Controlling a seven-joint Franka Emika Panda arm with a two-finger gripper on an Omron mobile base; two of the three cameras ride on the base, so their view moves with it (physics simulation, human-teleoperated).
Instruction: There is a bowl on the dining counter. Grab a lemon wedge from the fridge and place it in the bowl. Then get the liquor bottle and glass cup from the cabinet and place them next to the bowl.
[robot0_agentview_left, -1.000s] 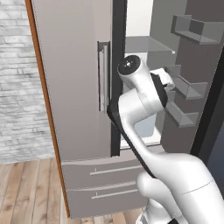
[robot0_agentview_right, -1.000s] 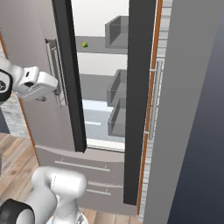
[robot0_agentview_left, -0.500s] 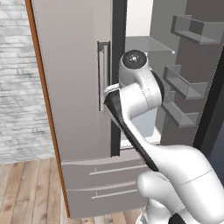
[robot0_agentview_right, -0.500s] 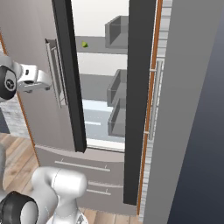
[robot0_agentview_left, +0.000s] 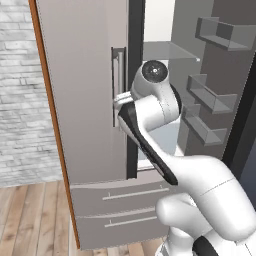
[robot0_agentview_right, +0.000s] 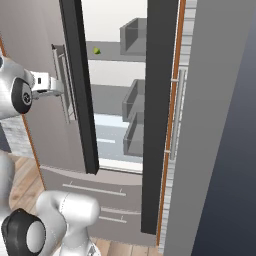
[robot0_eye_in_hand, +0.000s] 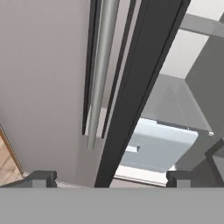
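Note:
The fridge (robot0_agentview_left: 85, 125) stands with its left door closed and its right door swung open. A small green lemon wedge (robot0_agentview_right: 97, 50) lies on an upper shelf inside. My gripper (robot0_agentview_right: 56, 89) hovers open just in front of the left door's vertical handle (robot0_agentview_right: 62, 85), close to that door's dark edge (robot0_agentview_right: 80, 100). In the hand view the gripper (robot0_eye_in_hand: 109, 178) holds nothing, and the handle (robot0_eye_in_hand: 103, 65) and door edge (robot0_eye_in_hand: 135, 87) lie beyond its wide-apart tips. From the left base the gripper (robot0_agentview_left: 119, 100) sits against the handle (robot0_agentview_left: 117, 75). Bowl, liquor bottle, glass cup and cabinet are out of view.
The open right door carries grey bins (robot0_agentview_left: 215, 95) and its dark edge (robot0_agentview_right: 160, 100) borders the opening. Two freezer drawers (robot0_agentview_left: 120, 200) sit below. A pale crisper drawer (robot0_eye_in_hand: 157, 146) lies low inside. A brick wall (robot0_agentview_left: 20, 100) and wooden floor (robot0_agentview_left: 30, 215) lie to the left.
The hand has moved closer to the left door's handle. The jaws stayed open and the base held still.

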